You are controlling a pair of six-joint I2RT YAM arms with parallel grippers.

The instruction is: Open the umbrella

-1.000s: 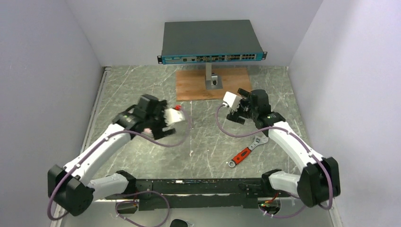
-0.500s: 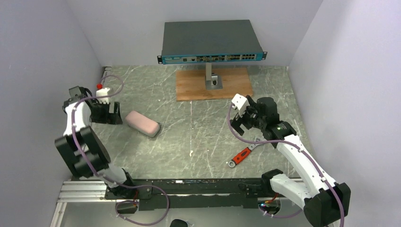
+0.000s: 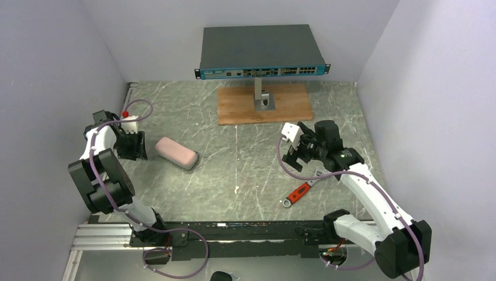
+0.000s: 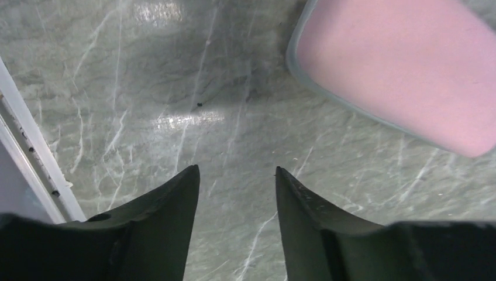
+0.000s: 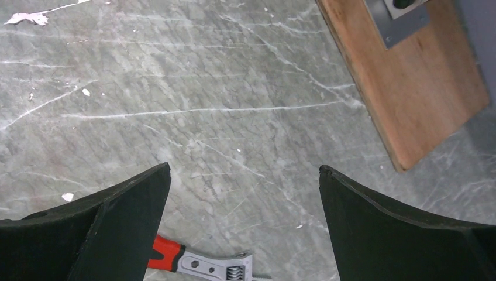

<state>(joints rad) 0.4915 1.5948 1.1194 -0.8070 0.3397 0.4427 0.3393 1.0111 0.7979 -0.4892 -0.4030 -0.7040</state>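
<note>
fig. bench (image 3: pixel 245 170) at the outset of opening the umbrella (image 3: pixel 176 153). the umbrella lay collapsed and flat, a pinkish roll in the left half of the bench, nearer the left edge than the centre and about midway between the far and near edges. its long axis slanted from far-left to near-right. which end carried the handle could not be told.

the left arm (image 3: pixel 92 146) was folded back along the left edge. its jaws were parted with nothing between them, pointing down at bare marble just beside the left end of the umbrella (image 4: pixel 403 70) and apart from it. this placement probably served as a stand-off from which to close on that end.

the right arm (image 3: pixel 374 196) reached over the right half of the bench. its jaws were spread wide and empty, well apart from the umbrella and above the red-handled wrench (image 3: pixel 303 191) (the wrench (image 5: pixel 199 264) showed at the lower border of the right wrist view). the wide spread suggested readiness for a second hold, since drawing the shaft out would likely need both ends gripped.

a wooden board (image 3: pixel 263 104) lay at the far edge, its corner in the right wrist view (image 5: pixel 409 76), and bore a post with a network switch (image 3: pixel 260 51). no step of the task was yet done.
</note>
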